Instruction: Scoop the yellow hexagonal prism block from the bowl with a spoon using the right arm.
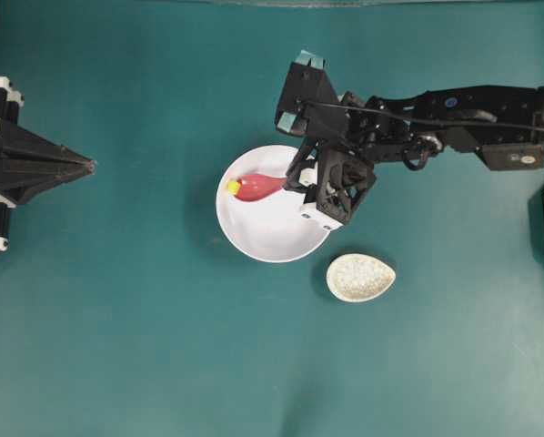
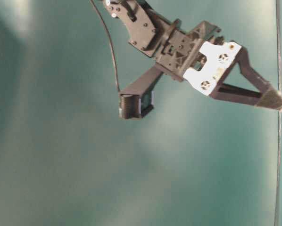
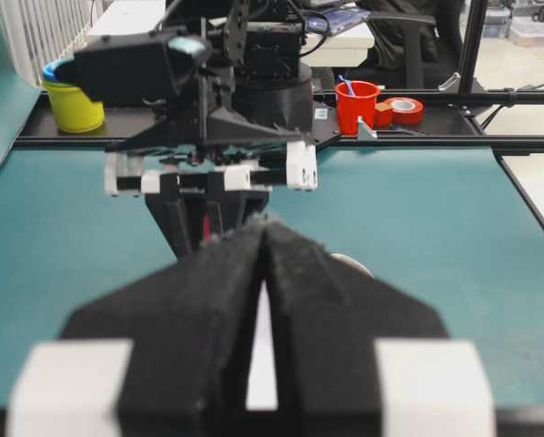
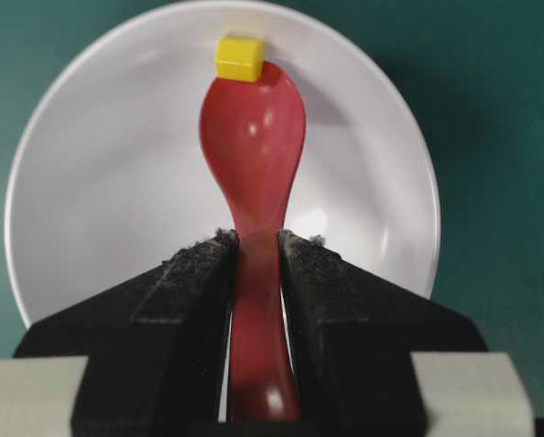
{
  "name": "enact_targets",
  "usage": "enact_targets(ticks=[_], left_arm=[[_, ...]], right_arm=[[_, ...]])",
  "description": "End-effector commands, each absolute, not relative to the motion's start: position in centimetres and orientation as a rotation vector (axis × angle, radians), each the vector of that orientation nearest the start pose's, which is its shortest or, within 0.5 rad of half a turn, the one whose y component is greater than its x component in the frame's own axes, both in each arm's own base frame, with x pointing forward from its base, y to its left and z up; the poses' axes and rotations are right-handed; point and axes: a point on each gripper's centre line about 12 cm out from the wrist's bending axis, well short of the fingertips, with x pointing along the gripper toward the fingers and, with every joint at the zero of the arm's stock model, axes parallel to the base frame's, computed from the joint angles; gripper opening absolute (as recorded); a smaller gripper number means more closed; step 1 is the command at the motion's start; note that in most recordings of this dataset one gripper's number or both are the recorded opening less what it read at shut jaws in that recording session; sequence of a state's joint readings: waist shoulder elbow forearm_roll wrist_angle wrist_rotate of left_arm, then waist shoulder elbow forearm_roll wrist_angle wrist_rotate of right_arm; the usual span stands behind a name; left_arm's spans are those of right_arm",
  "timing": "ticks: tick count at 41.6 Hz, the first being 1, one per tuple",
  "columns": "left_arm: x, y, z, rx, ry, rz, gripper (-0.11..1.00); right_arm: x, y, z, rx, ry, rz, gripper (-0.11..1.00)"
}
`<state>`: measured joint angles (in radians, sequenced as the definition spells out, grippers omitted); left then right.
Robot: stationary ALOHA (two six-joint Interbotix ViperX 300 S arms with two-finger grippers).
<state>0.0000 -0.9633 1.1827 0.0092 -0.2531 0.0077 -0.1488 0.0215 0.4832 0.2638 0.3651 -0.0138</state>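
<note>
Your right end effector clamps the spoon handle; yellow hexagonal prism block sits at the scoop's tip against the bowl wall. Push on and it may skid up the wall.

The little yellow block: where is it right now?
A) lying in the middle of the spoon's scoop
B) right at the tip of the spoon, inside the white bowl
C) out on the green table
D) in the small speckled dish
B: the yellow block sits at the tip of the spoon, inside the white bowl.
</note>
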Motion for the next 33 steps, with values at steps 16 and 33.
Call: enact_targets(ticks=[16,33], left_arm=[[20.1,0.0,29.2,0.021,-0.051,-0.001,0.0],[20.1,0.0,29.1,0.021,-0.048,-0.003,0.0]], right_arm=[[39.4,-4.9,21.6,0.309,0.733,-0.155,0.23],[39.1,-4.9,21.5,0.31,0.727,-0.158,0.23]])
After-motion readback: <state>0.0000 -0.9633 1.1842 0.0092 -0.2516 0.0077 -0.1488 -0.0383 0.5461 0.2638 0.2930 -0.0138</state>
